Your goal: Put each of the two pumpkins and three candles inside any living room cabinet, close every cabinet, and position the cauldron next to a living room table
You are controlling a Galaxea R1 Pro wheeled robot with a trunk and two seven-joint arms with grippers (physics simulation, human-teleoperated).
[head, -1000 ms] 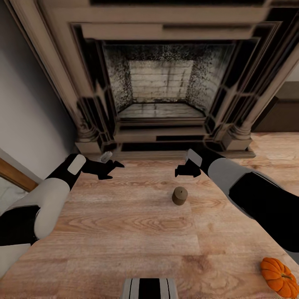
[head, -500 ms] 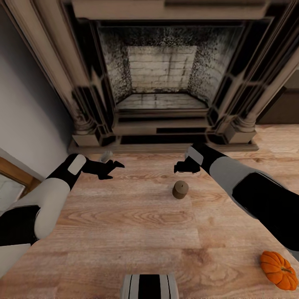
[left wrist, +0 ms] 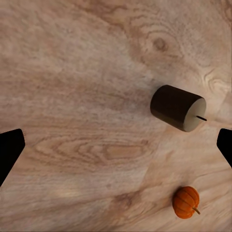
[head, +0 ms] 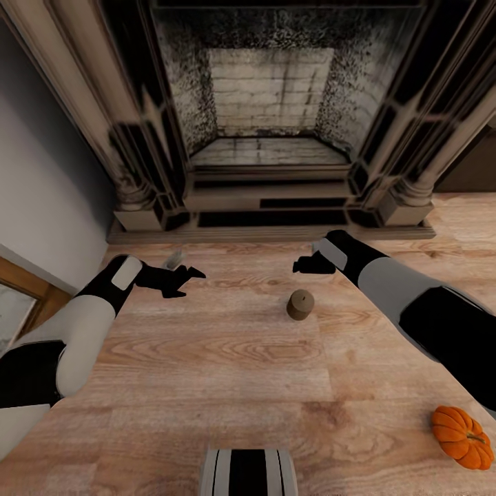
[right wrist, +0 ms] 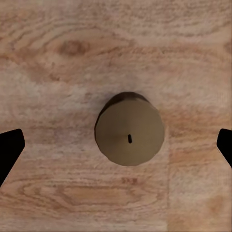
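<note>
Head view has tilted since a second ago: the fireplace (head: pixel 269 124) now sits higher in the picture, and the right gripper (head: pixel 308 264) has lifted farther from the candle (head: pixel 300 304). Left gripper (head: pixel 180 279) hovers spread wide, holding nothing. One candle stands upright on the plank floor (head: pixel 207 372), directly under the right gripper, whose fingers are wide apart and empty. One pumpkin (head: pixel 462 437) rests far right. Grey wall (head: pixel 41 207) at left, stone surround ahead.
</note>
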